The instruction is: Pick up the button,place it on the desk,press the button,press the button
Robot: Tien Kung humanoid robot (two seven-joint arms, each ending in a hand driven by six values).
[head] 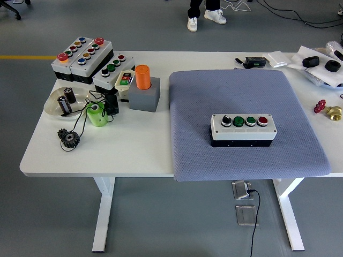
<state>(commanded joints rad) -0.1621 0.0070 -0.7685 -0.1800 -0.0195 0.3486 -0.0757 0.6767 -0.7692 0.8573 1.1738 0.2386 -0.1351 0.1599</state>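
A white and black button box (243, 129) lies on the grey-blue mat (241, 96) at the right half of the table. Its top carries a black knob, two green buttons and a red button in a row. Only the fingertips of my right hand show at the right edge of the head view. Several more button boxes (83, 56) stand at the table's far left corner.
An orange cylinder in a grey block (143, 88), a white dish (64, 101) with batteries, a green cup (96, 114), black gears (69, 138) and cables sit on the left. Small parts and a red valve (320, 106) lie at the far right. A person's feet (203, 16) stand beyond the table.
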